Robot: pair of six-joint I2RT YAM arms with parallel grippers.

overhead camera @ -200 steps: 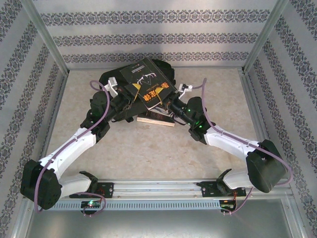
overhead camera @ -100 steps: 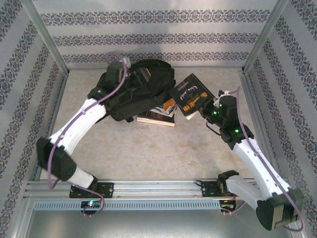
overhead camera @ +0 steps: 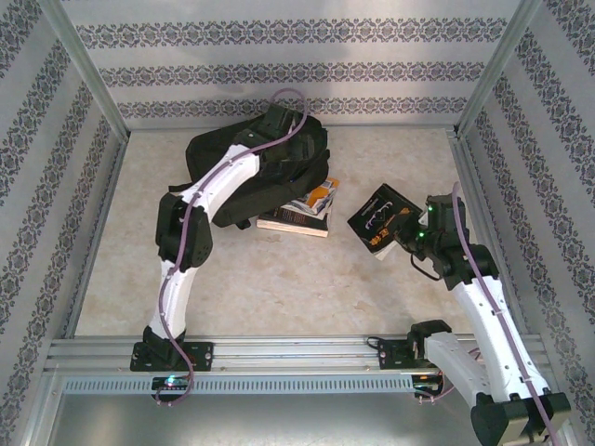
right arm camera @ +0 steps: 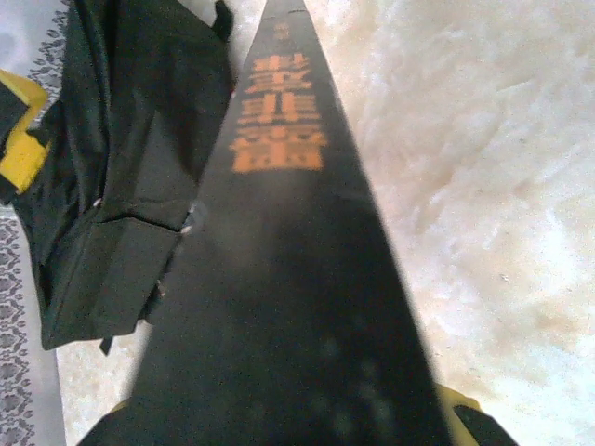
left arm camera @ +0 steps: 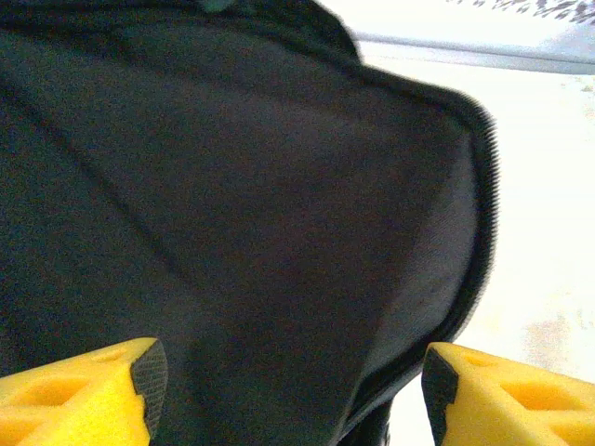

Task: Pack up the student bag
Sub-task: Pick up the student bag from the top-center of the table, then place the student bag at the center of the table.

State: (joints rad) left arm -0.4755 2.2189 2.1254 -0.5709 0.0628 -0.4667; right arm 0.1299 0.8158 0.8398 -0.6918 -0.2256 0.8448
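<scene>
**Container.** The student bag (overhead camera: pixel 307 158) is the container on the counter (overhead camera: pixel 279 288). It lies in the upper middle of the top view, left of centre, close to the back wall. Its fabric hides the inside, so we cannot tell what it holds. A low stack of books (overhead camera: pixel 299 212) lies on the counter at the bag's lower right edge, touching it and outside it. The upper book shows an orange cover and the lower one a pale page edge.

**Position relative to the grippers.** The left arm reaches across the bag from the lower left. The left gripper (left arm camera: pixel 288 372) hovers at the bag's upper part. In the left wrist view its yellow fingertips (left arm camera: pixel 102 381) stand wide apart at the bottom corners. The gripper is open, and the bag's fabric lies just beyond it. The right gripper (overhead camera: pixel 398 229) is well apart from the bag, right of centre. It is closed on a black book (overhead camera: pixel 376 216) with orange characters, which it holds tilted. In the right wrist view the bag (right arm camera: pixel 130 186) lies to the upper left of that book.

**Appearance.** The bag is black, soft and creased, with a rounded top. The left wrist view shows a ribbed seam (left arm camera: pixel 483 186) along its curved edge, slightly blurred.
</scene>
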